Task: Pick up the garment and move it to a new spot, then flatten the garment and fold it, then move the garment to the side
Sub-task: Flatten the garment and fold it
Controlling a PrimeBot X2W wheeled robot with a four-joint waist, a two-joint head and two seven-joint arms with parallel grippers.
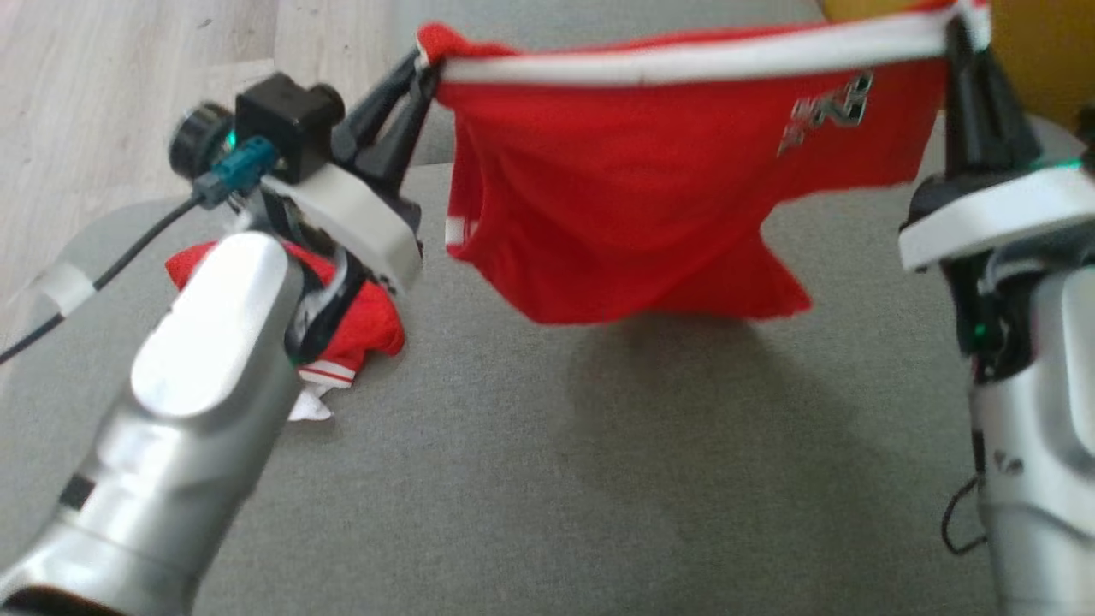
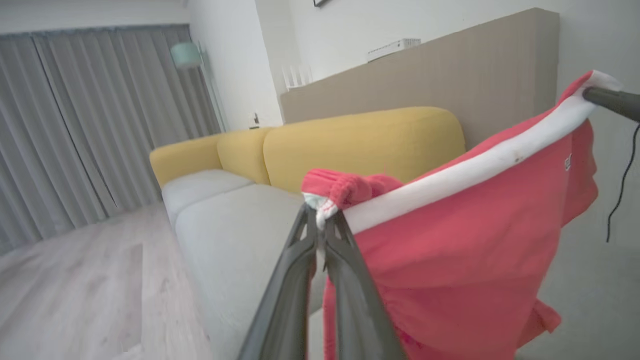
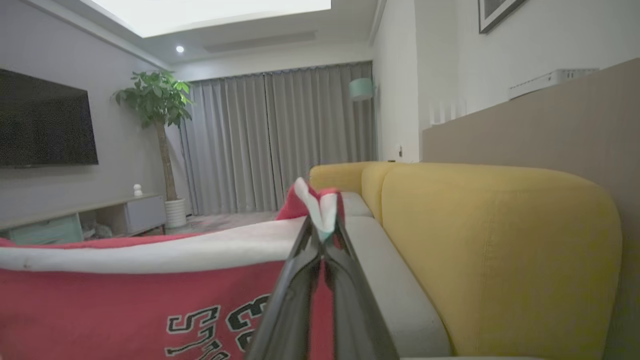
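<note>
- My left gripper (image 2: 320, 216) has its two dark fingers (image 2: 290, 285) pinched together on one end of the white band (image 1: 684, 58) of the red garment (image 1: 633, 197). A bunched red corner pokes out just past the tips.
- My right gripper (image 3: 320, 231) is clamped just as tight on the other end of the same band. A small fold of white and red cloth sticks up beyond its fingertips.
- Between the two grips the band runs taut and nearly level across the top of the head view. The body of the garment hangs down from it, clear of the grey cushion (image 1: 599, 479), and throws a soft shadow on the fabric underneath.
- Printed lettering (image 3: 215, 325) sits on the garment near the right gripper's end. It is too blurred and cut off for me to read.
- A second red piece of clothing (image 1: 364, 329) with white trim lies crumpled on the cushion under my left forearm (image 1: 197, 385), apart from the held garment.
- A dark cable (image 1: 128, 257) trails from the left wrist off toward the left edge of the head view.
- Farther out, the yellow backrest (image 3: 490, 250) runs behind the grey seat, and pale wooden floor (image 1: 103, 103) lies to the left.
- In the right wrist view, grey curtains (image 3: 280, 145) close off the far wall, with a potted plant (image 3: 155, 100) and a dark screen (image 3: 45, 125) to their left.
</note>
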